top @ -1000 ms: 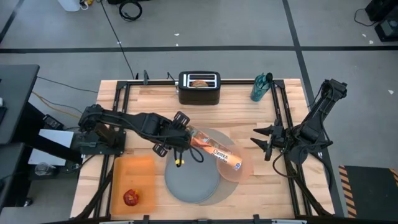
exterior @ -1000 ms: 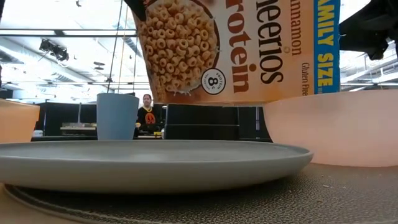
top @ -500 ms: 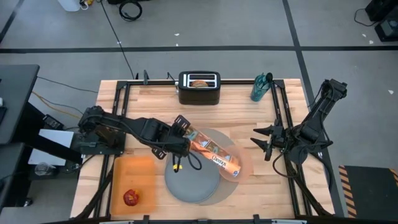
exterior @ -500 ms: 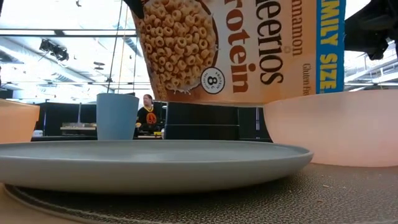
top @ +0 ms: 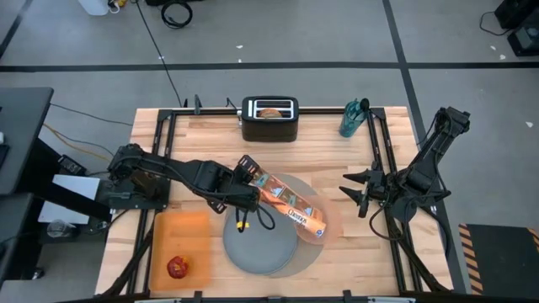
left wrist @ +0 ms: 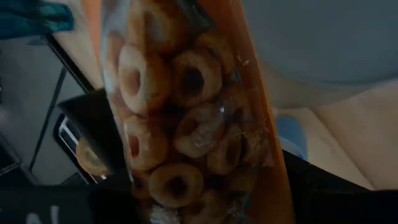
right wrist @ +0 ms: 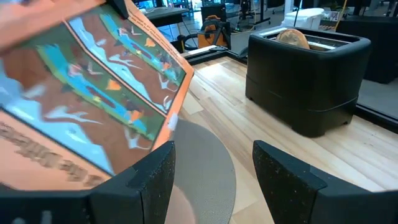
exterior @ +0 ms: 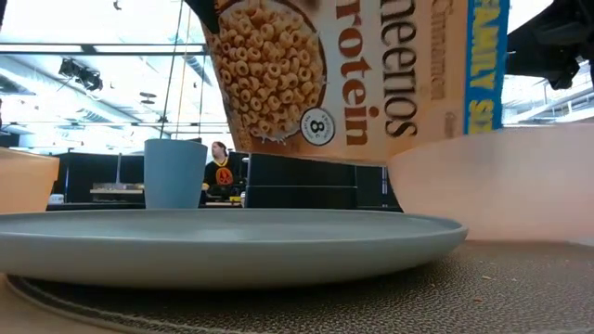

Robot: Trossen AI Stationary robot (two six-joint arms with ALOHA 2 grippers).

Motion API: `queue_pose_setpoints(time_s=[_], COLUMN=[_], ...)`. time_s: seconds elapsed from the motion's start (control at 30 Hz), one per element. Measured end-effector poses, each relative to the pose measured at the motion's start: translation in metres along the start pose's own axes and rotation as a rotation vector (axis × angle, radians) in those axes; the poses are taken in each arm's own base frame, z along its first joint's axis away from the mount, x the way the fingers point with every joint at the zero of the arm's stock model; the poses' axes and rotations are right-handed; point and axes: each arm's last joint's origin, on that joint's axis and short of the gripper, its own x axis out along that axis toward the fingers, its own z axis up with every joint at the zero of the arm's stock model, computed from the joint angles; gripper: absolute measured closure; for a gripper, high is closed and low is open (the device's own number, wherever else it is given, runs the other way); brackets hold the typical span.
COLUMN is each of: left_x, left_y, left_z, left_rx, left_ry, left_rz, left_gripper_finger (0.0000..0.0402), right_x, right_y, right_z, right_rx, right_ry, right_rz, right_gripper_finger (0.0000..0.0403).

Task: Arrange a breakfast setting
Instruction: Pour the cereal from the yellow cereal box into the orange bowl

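My left gripper (top: 246, 182) is shut on an orange cereal box (top: 289, 204), which slants out over the translucent pink bowl (top: 324, 210) and hides most of it. The bowl (exterior: 501, 190) and the blue-grey plate (top: 259, 248) sit on the round grey mat (top: 296, 259). A small blue cup (exterior: 174, 173) stands beyond the plate. The red apple (top: 177, 268) lies on the orange board (top: 179, 236). The bagel (top: 269, 111) sticks up from the black toaster (top: 269, 120). My right gripper (right wrist: 214, 180) waits open at the table's right. My left gripper holds the cereal box by its end nearest the table's left (top: 255, 182), coming at it from the left and slanting down. The fingers themselves are hidden by the wrist and the box. The box is lifted clear, its far end (top: 318, 225) lower, above the bowl.
A teal bottle (top: 354, 118) stands at the far right corner. The toaster stands at the far edge, in the middle. Black rails (top: 376, 160) run along both sides of the table. Bare wood shows between the toaster and the mat.
The cereal box has rolled a little about its length in my left gripper: in the low view its printed front has turned partly away and its side band has narrowed. Its lower end has swung slightly toward the table's near edge.
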Motion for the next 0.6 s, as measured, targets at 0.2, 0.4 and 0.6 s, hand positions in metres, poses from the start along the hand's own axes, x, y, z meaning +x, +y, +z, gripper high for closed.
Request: queue_pose_setpoints(time_s=[0.2, 0.4, 0.6], left_x=[-0.013, -0.023, -0.022], left_y=[0.002, 0.001, -0.003], left_z=[0.004, 0.004, 0.006], left_rx=[0.020, 0.014, 0.036], left_ry=[-0.025, -0.021, 0.005], left_rz=[0.048, 0.088, 0.078], left_gripper_finger=[0.0189, 0.0189, 0.0189], right_x=[0.000, 0.000, 0.000], right_y=[0.000, 0.000, 0.000], right_z=[0.000, 0.000, 0.000], right_rx=[-0.001, -0.002, -0.001], right_ry=[0.000, 0.000, 0.000], right_rz=[0.000, 0.001, 0.000], right_gripper_finger=[0.0181, 0.0181, 0.0181])
